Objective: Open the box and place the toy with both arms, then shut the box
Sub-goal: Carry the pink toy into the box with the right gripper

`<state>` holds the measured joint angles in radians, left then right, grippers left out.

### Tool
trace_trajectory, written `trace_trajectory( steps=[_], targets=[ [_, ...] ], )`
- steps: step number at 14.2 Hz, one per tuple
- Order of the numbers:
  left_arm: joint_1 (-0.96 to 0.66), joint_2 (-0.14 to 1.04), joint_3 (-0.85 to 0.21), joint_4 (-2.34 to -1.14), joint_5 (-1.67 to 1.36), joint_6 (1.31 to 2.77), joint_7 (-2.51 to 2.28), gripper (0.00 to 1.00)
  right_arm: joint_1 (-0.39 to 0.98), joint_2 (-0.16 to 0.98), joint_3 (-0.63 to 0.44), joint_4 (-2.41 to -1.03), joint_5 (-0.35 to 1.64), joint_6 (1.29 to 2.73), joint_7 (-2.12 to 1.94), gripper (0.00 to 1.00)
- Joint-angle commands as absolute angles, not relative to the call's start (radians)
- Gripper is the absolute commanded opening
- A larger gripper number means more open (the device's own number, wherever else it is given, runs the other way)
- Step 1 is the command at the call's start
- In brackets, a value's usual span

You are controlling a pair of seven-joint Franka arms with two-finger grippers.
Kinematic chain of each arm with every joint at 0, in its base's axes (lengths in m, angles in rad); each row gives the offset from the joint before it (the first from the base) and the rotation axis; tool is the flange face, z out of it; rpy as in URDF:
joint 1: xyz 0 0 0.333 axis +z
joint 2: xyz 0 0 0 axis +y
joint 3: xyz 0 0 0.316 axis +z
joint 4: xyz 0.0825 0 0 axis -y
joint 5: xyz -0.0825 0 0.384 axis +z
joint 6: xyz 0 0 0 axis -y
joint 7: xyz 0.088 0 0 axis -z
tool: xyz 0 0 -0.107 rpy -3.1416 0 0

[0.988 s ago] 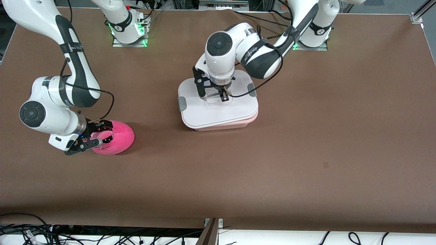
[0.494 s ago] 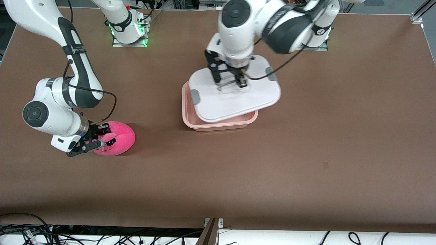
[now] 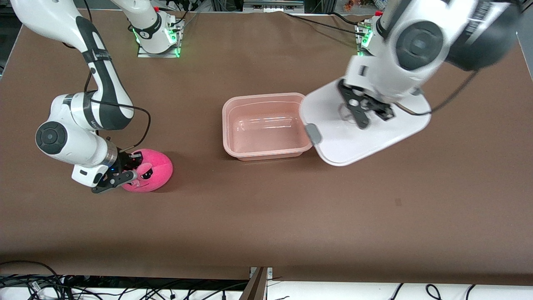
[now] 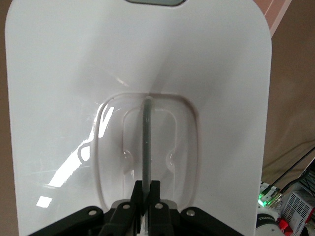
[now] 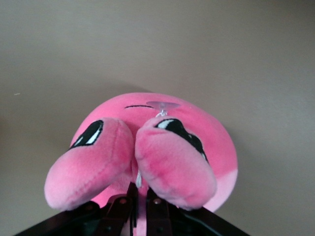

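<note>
Front view gives us the scene from the nearest thing outward. Nearest to the camera we find the toy (image 3: 150, 174), a round hot-pink plush with black half-closed eyes, resting on the brown surface (image 3: 266, 216) toward the right arm's end. The right tool (image 3: 122, 173) is down at the toy, its black fingers clenched on the plush — in the right wrist view we see the two fingers (image 5: 125, 204) drawn close together with pink plush (image 5: 147, 157) bulging up on both sides of them, and a small clear suction cup (image 5: 161, 104) on top of the toy.

Farther from the camera, near the middle of the surface, we see the box (image 3: 266, 125): a pale pink rounded-rectangular tub, uncovered, with its inside bare. It stands well apart from the toy.

Beside the box, toward the left arm's end, the white lid (image 3: 366, 129) is held up in the air, tilted, with one edge overlapping the box's rim and a grey side clip (image 3: 312, 133) showing there. The left tool (image 3: 366, 113) is grasping the lid by its clear recessed handle (image 4: 146, 147) — in the left wrist view we see the fingers (image 4: 135, 191) shut on the thin upright bar of that handle.

Farthest away, both arm bases stand along the surface's edge, each with green lights.
</note>
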<state>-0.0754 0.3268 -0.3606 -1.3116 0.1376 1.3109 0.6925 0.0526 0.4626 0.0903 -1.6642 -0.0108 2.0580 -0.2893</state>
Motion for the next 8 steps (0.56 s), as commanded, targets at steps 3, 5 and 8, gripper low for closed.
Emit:
trace_trajectory(
  steps=[3, 5, 8],
  targets=[
    [0.127, 0.342, -0.371, -1.244, 0.144, 1.285, 0.961, 0.0, 0.054, 0.436, 0.213, -1.438, 0.008, 1.766, -0.324, 0.0],
    [0.175, 0.351, -0.374, -1.243, 0.138, 1.287, 1.017, 0.0, 0.055, 0.43, 0.294, -1.419, 0.006, 1.743, -0.36, 0.0],
    [0.169, 0.354, -0.376, -1.241, 0.141, 1.285, 1.017, 0.0, 0.072, 0.41, 0.421, -1.419, -0.026, 1.743, -0.368, 0.0]
  ],
)
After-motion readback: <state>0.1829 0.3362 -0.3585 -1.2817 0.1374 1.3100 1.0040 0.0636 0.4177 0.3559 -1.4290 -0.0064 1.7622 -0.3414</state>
